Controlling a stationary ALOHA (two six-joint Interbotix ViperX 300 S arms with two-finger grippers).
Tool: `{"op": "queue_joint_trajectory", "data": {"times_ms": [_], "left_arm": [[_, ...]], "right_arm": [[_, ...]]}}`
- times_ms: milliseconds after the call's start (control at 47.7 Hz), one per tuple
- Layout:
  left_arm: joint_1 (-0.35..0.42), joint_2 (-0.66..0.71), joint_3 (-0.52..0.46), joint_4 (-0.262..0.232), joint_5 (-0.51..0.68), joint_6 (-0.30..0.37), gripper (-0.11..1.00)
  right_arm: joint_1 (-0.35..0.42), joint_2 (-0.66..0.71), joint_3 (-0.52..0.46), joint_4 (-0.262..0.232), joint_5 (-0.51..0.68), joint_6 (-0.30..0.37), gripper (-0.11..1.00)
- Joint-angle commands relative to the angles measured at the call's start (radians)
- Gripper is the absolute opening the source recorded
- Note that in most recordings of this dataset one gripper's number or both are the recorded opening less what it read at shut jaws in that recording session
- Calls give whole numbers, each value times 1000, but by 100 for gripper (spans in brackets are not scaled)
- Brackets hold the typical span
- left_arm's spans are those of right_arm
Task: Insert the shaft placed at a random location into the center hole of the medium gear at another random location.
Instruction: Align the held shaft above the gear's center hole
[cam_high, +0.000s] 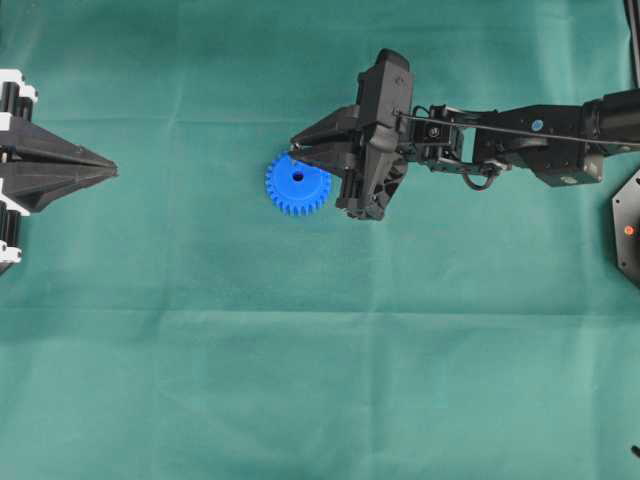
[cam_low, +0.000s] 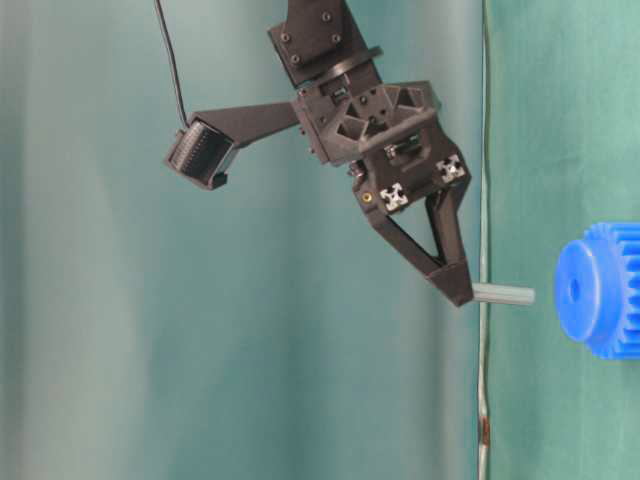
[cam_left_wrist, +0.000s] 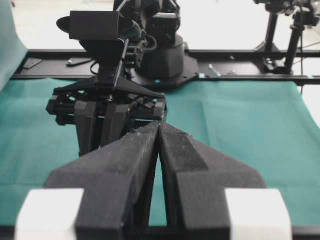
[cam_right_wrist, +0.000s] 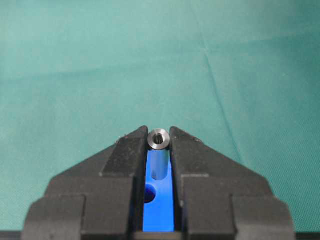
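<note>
Right claw (cam_right_wrist: 159, 142) is clamped on the shaft (cam_right_wrist: 159, 155), hanging over the upper edge of the blue gear (cam_high: 297, 184) on the green cloth (cam_high: 300, 380). Hole (cam_high: 297, 177) is just below the tips. Left claw (cam_left_wrist: 159, 131) sits pinched together, far left.

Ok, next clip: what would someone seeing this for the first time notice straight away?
The bright blue medium gear on the green cloth, near the middle of the overhead view. The right gripper hangs over its upper edge, pinching the small grey shaft between its fingertips; the center hole shows below in the wrist view. The left gripper sits shut at the left edge.
</note>
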Motion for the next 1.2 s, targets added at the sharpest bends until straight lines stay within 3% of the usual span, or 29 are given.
{"op": "queue_joint_trajectory", "data": {"times_ms": [0, 734, 1174], "left_arm": [[2, 8, -25, 2, -5, -2, 2], [2, 9, -25, 2, 2, -2, 2], [2, 8, -25, 2, 3, -2, 2]], "right_arm": [[2, -15, -23, 2, 3, -11, 13], [11, 40, -23, 15, -3, -8, 14], [11, -12, -17, 12, 3, -11, 14]]}}
